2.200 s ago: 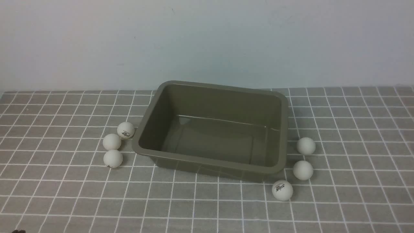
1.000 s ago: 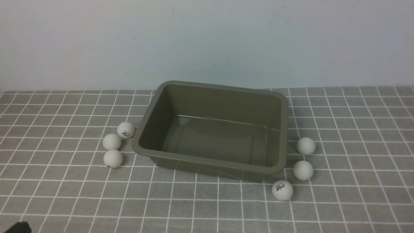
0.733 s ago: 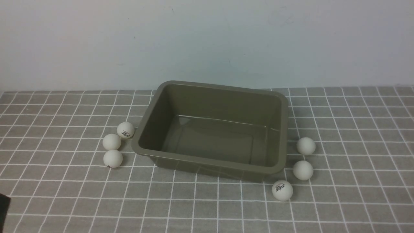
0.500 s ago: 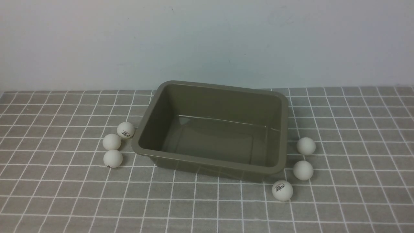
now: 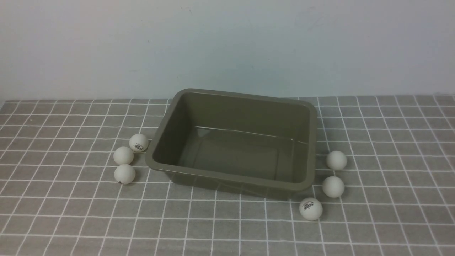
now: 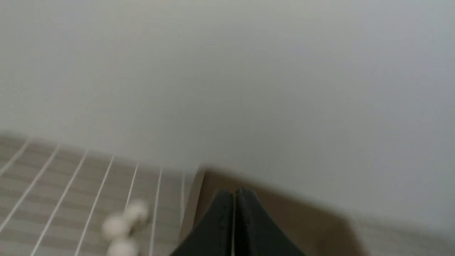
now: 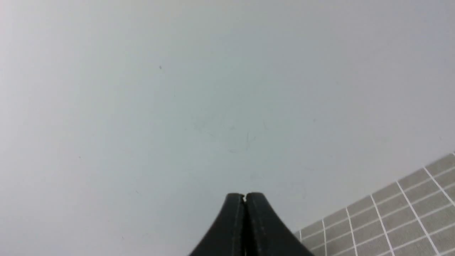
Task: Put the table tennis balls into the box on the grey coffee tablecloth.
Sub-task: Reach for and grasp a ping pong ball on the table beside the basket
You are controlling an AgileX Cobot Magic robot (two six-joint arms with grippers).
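Observation:
The olive-grey box point(image 5: 233, 179) stands empty in the middle of the grey checked tablecloth point(image 5: 64, 213). Three white table tennis balls lie left of it point(image 5: 138, 142) point(image 5: 123, 155) point(image 5: 124, 174) and three lie right of it point(image 5: 336, 160) point(image 5: 333, 186) point(image 5: 310, 209). Neither gripper shows in the front view. In the left wrist view my left gripper point(image 6: 234, 193) is shut and empty, with the blurred box point(image 6: 312, 227) and balls point(image 6: 115, 225) beyond it. In the right wrist view my right gripper point(image 7: 244, 195) is shut and empty, facing the wall.
A pale wall point(image 5: 227, 46) rises behind the cloth's far edge. The cloth point(image 7: 391, 220) runs to the front and to both sides of the box.
A dark part of my left arm showed at the lower left edge of the front view, moved up, then left the view. The box and balls have not moved.

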